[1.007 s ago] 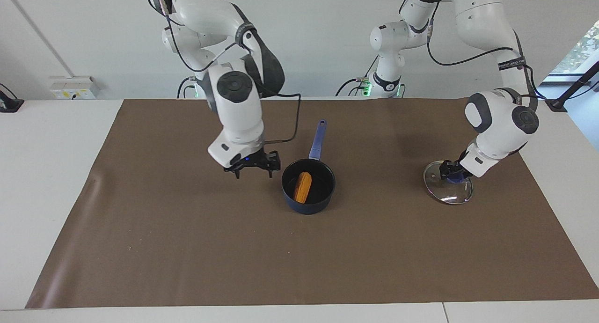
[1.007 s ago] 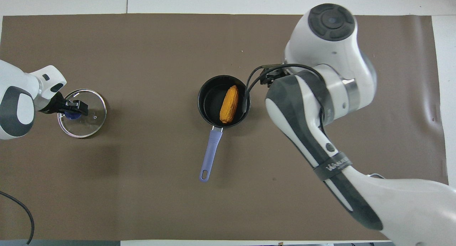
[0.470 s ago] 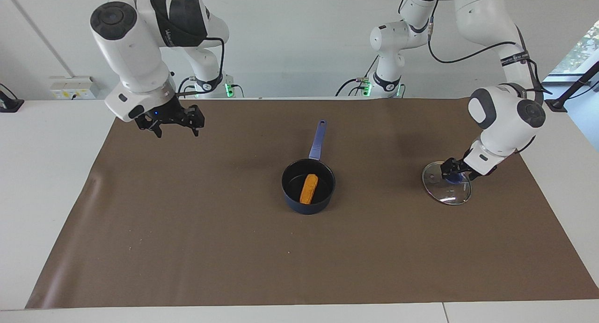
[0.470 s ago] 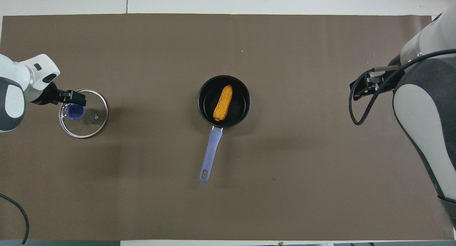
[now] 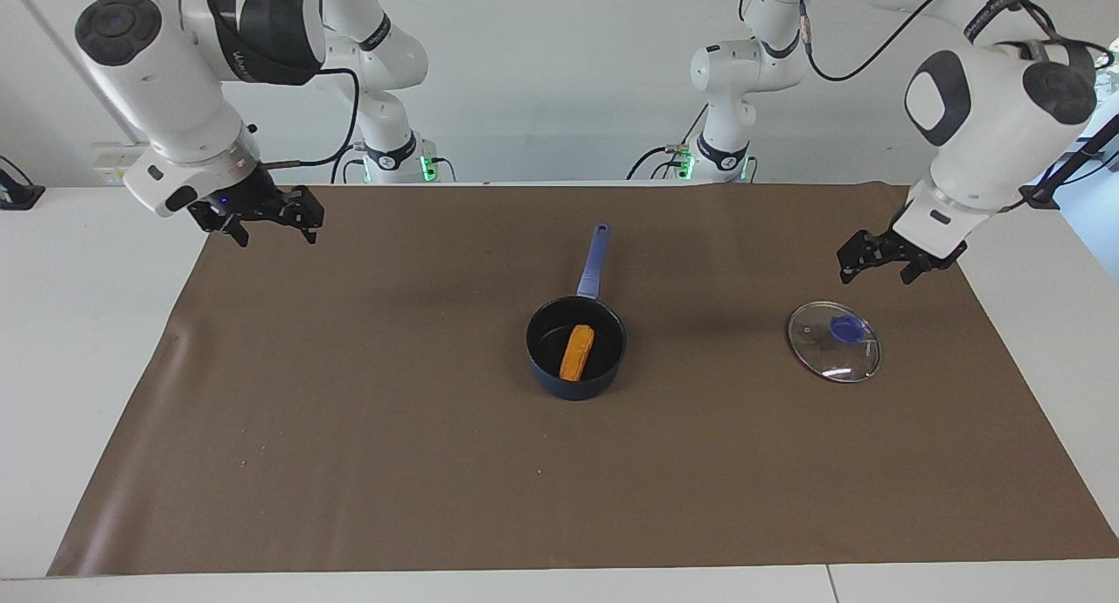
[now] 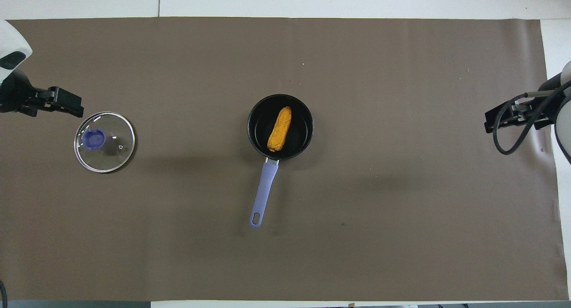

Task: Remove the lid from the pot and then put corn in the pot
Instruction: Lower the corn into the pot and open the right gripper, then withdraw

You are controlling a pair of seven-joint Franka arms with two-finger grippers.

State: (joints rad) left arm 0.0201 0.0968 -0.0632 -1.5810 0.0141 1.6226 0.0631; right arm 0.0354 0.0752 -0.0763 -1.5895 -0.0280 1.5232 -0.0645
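Observation:
The dark blue pot [image 5: 573, 386] [image 6: 304, 130] stands mid-table with no cover, its light blue handle [image 6: 263, 193] pointing toward the robots. The orange-yellow corn [image 5: 577, 352] [image 6: 279, 128] lies inside it. The glass lid [image 5: 830, 351] [image 6: 110, 145] with its blue knob [image 5: 844, 328] lies flat on the mat toward the left arm's end. My left gripper [image 5: 877, 273] [image 6: 69, 109] hangs open and empty in the air over the mat beside the lid. My right gripper [image 5: 273, 234] [image 6: 496, 120] is open and empty, raised over the mat's edge at the right arm's end.
A brown mat [image 5: 350, 411] covers most of the white table [image 5: 79, 341]. Only the pot and the lid rest on it. Wall sockets [image 5: 109, 159] sit at the table's back edge by the right arm.
My left gripper let go of the lid's knob and rose off it. My right arm swung from beside the pot out to its own end of the table. The corn settled flat.

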